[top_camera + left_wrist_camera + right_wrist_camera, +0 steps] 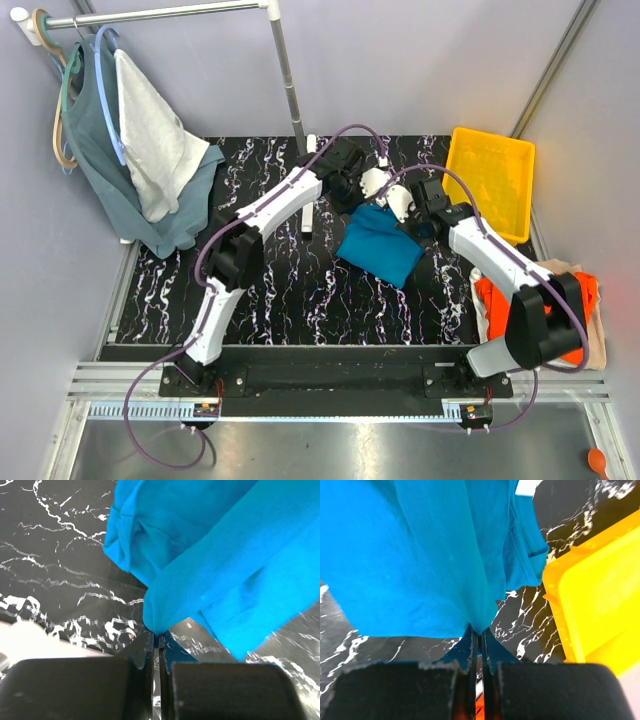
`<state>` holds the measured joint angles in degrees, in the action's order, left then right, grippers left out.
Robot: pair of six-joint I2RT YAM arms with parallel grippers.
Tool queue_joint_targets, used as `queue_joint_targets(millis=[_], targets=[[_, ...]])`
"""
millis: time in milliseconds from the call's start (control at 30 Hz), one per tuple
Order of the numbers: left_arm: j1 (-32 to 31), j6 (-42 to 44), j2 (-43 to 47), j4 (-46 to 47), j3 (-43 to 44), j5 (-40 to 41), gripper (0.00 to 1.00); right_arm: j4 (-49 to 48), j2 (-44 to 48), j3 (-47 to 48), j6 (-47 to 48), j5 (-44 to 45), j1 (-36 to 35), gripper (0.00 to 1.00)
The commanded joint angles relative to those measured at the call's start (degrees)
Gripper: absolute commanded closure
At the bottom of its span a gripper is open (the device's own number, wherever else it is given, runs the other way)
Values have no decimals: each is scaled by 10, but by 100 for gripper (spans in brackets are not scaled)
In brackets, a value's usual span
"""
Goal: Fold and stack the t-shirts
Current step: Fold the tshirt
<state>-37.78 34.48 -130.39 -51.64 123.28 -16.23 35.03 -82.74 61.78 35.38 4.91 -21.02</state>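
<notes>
Left fingers closed, pinching an edge of the teal shirt. Right fingers closed too, nipping another fold of the same shirt. No gap between the tips in either wrist view; cloth runs right into the pinch.

From above, both pinch points sit close together at the far side of the shirt. It trails back toward me in a bunched, roughly diamond lump on the worktop, centre-right. I can't tell whether it's partly lifted or fully resting. Yellow tray is just beyond my right wrist, at the far right corner.

The orange shirt and the cream one are piled at the right edge, partly hidden behind my right arm. Neither looks folded.

My read: step one, and early. I've got the first shirt but it's not flat yet, nothing is folded and nothing is stacked.

Next move: draw the two grips apart to tension that edge. Then drag it toward the open left-centre of the worktop so the body lays out flat. Watch that the right wrist stays off the tray rim, and check I'm holding a single layer on each side.
</notes>
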Motion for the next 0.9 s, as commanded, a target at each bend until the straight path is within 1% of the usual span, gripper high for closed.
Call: queue_joint_targets(millis=[0,133,267,467,500,567,600,633,667,700,767,800,833,867], targets=[[3,2,-35,66,23,10,100,-36,-41,33,21,1,20,100],[3,-7,-57,115,23,14,100,-54,-81,40,21,4,30,100],[3,-8,-75,157,34,25,94,-65,-113,48,27,15,44,100],[1,-8,-104,190,70,41,92,-67,-144,75,29,31,58,100],[1,-7,-106,200,69,43,90,-67,-148,77,29,35,58,100],[0,-8,-107,210,64,48,83,-67,-159,84,28,41,60,100],[0,-7,-108,217,64,51,74,-68,-162,84,27,42,60,98],[0,-6,-107,222,60,52,69,-69,-167,86,26,44,61,97],[0,-7,-108,226,57,56,60,-71,-170,85,25,46,61,94],[0,-8,-107,236,57,60,58,-73,-173,85,24,52,62,89],[0,-12,-107,246,50,65,53,-76,-178,84,22,59,62,84],[-1,-15,-106,261,47,74,48,-82,-181,83,22,63,65,82],[-1,-18,-105,265,42,78,37,-85,-182,83,18,67,66,76],[-1,-23,-102,269,40,80,34,-87,-183,82,17,70,67,74]])
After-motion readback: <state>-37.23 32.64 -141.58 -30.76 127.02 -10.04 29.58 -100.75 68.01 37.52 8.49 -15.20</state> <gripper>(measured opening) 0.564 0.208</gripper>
